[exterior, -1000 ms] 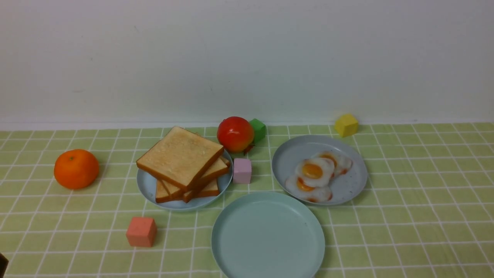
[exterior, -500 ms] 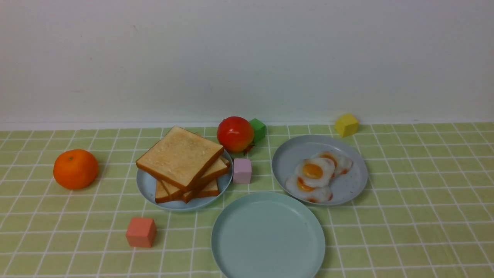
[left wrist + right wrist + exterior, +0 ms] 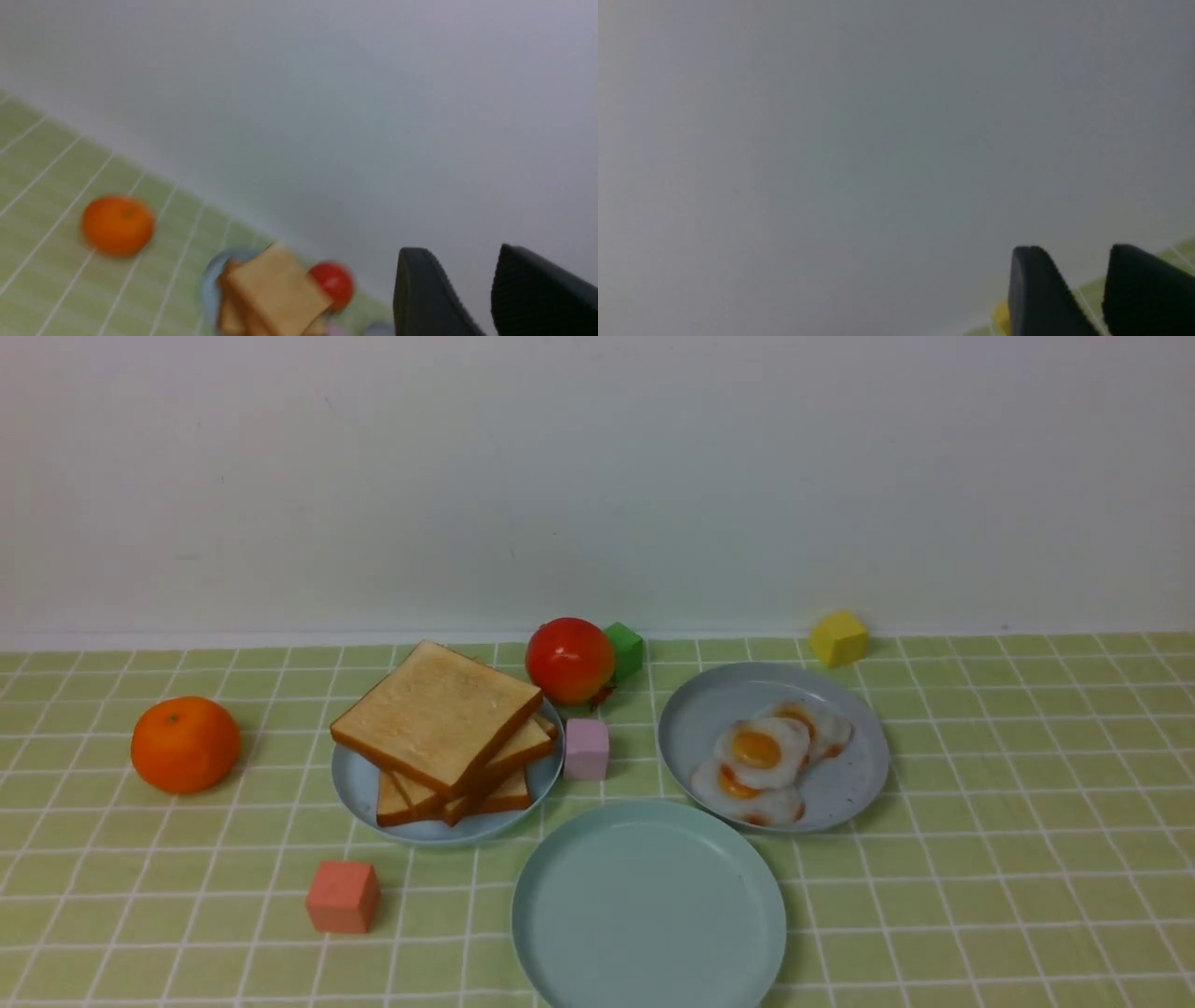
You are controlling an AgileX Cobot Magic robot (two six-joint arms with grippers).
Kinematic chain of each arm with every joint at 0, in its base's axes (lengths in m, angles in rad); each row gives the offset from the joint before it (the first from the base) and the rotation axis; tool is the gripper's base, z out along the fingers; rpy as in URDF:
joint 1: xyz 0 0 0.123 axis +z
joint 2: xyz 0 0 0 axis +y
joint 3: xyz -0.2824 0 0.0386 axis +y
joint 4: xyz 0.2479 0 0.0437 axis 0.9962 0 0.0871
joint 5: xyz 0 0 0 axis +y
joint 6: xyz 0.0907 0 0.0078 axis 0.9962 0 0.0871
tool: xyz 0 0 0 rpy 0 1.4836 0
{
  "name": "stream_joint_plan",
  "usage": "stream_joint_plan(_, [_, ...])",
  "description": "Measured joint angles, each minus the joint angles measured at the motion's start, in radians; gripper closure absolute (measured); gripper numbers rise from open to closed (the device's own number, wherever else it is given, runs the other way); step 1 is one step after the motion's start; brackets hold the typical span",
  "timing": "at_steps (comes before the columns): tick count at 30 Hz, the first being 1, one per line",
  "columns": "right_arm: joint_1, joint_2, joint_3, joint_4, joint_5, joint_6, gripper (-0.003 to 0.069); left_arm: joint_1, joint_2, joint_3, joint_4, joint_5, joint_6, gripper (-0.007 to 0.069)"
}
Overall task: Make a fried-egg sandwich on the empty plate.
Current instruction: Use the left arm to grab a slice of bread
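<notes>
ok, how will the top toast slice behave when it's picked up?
Top toast slice is likely stiff: it overhangs the lower slices without sagging. It sits tilted on that skewed stack, so lifting may shift them.

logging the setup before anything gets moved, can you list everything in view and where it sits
toast slices: loose pile, exact count unclear, golden brown, on the left grey-blue plate
fried eggs: three, white with orange yolks, overlapping on the right grey-blue plate
empty plate: one, pale teal, front centre
orange: one, orange, far left
tomato: one, red, just behind the toast plate
green block: one, at the tomato's right, partly hidden by it
yellow block: one, back right
lilac block: one, between the two grey-blue plates
salmon block: one, front left
tablecloth: one, green with white grid, under everything
left gripper: black, open, holding nothing
right gripper: black, open, holding nothing
</notes>
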Motion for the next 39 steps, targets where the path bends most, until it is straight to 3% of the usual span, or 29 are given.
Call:
stream_joint_plan(3, [0.000, 0.075, 0.032, -0.001, -0.004, -0.049, 0.0418, 0.000, 0.127, 0.000, 0.012, 0.104, 0.000, 0.0386])
stream_joint_plan(8, [0.000, 0.170, 0.070, 0.040, -0.001, -0.128, 0.0418, 0.000, 0.314, 0.000, 0.014, 0.104, -0.001, 0.0386])
stream_joint_plan(11, [0.003, 0.247, 0.081, 0.133, 0.098, -0.220, 0.0418, 0.000, 0.470, 0.000, -0.042, 0.082, 0.018, 0.0386])
stream_joint_plan(14, [0.024, 0.303, 0.081, 0.200, 0.172, -0.330, 0.0418, 0.002, 0.556, 0.000, -0.098, 0.056, 0.079, 0.0386])
stream_joint_plan(18, [0.096, 0.423, 0.072, 0.415, 0.237, -0.571, 0.0418, 0.002, 0.718, -0.010, -0.256, -0.011, 0.259, 0.0386])
stream_joint_plan(24, [0.139, 0.544, 0.028, 0.619, 0.265, -0.806, 0.0418, 0.003, 0.957, -0.118, -0.403, -0.045, 0.465, 0.0386])
stream_joint_plan(34, [0.139, 0.567, -0.011, 0.666, 0.292, -0.876, 0.0418, 0.004, 1.252, -0.391, -0.422, -0.060, 0.535, 0.0303])
stream_joint_plan(39, [0.139, 0.567, -0.011, 0.668, 0.313, -0.877, 0.0418, 0.040, 1.338, -0.518, -0.454, 0.038, 0.630, 0.0249])
